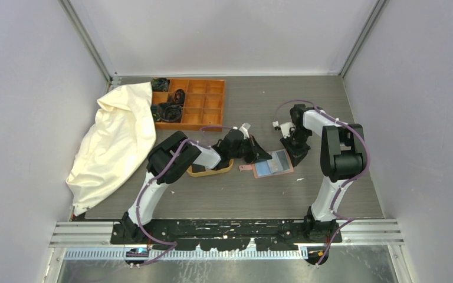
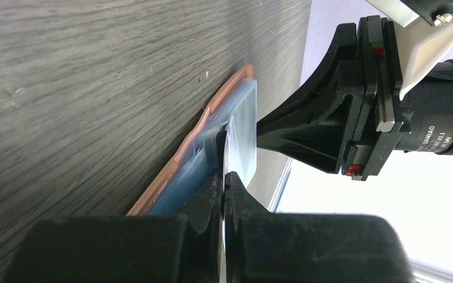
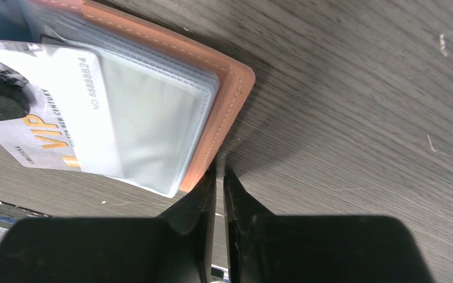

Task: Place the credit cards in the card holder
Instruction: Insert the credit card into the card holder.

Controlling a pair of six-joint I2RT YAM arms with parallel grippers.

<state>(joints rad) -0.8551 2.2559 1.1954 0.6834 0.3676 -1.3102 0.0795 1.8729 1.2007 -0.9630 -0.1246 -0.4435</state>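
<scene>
L claw (image 2: 224, 187) clenched on pale VIP card (image 3: 53, 118), part-way into clear sleeve (image 3: 147, 112) of card holder (image 1: 274, 164) at mid-frame in top view; R claw (image 3: 219, 177) near-shut at holder's rim, can't tell if nipping it, so if holder slides, card could jam or buckle.

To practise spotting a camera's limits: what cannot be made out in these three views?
1. Contents of the oval tray, top view: the left arm covers it.
2. Dark items in the orange box, top view: too small.
3. Left end of the credit card, right wrist view: cut off by the edge.
4. Whether the right gripper pinches the card holder, right wrist view: its jaws nearly meet at the rim, contact unclear.
</scene>
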